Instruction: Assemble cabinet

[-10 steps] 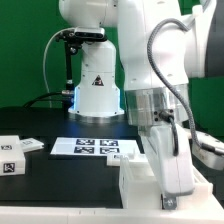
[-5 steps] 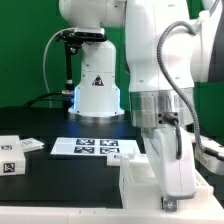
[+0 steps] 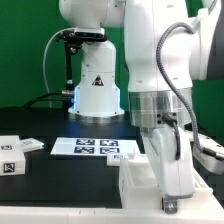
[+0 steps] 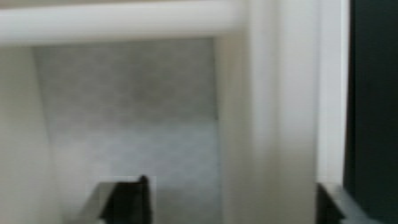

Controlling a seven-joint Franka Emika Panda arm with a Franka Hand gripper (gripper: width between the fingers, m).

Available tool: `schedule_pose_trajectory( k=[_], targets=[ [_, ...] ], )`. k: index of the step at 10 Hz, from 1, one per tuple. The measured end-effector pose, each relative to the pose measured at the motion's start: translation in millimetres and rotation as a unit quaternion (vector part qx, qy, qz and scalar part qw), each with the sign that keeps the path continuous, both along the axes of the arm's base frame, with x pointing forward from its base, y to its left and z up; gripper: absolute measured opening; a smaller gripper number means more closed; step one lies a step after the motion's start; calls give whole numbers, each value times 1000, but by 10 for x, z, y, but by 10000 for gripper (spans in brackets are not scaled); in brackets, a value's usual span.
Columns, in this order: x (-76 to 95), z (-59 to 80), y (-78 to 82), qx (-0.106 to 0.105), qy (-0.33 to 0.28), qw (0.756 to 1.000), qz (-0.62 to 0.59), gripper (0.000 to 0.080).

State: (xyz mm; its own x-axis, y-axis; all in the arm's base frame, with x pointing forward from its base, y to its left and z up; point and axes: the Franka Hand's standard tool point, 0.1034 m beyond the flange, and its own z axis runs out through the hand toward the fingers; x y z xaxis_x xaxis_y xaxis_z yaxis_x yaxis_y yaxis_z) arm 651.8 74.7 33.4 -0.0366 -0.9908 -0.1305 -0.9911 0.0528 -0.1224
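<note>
Entry: one two-finger gripper (image 4: 231, 206), lowered from above into the cabinet (image 3: 135, 188); its jaws stood apart at a middling width and held nothing that could be seen. The two dark fingertips (image 4: 125, 200) sat one on either side of an upright white wall (image 4: 285, 110) of the cabinet. The wall lay just beside one tip, and a clear stretch of speckled grey surface (image 4: 143, 110) separated it from the other. The wrist view was too blurred to tell whether either tip touched the wall. The cabinet, a large white box, stood directly beneath and around the gripper on the black table (image 3: 60, 190). The marker board (image 3: 93, 148), flat, white and tagged, lay on the table near the gripper, toward the exterior view's left and farther back. A loose white part (image 3: 12, 157), a tagged block, sat well apart from the gripper at the exterior view's far left, with a thin white panel (image 3: 32, 146) just beside it on the side nearer the gripper. The white arm base (image 3: 97, 95) stood behind the gripper, beyond the marker board
</note>
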Motion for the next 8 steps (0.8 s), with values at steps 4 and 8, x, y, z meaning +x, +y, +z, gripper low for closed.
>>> schedule_pose_trajectory(
  k=[4,8],
  targets=[
    [-75,696,-116,25,-36,999,10,762],
    [-95,618,-91,20,-34,999,33,796]
  ],
)
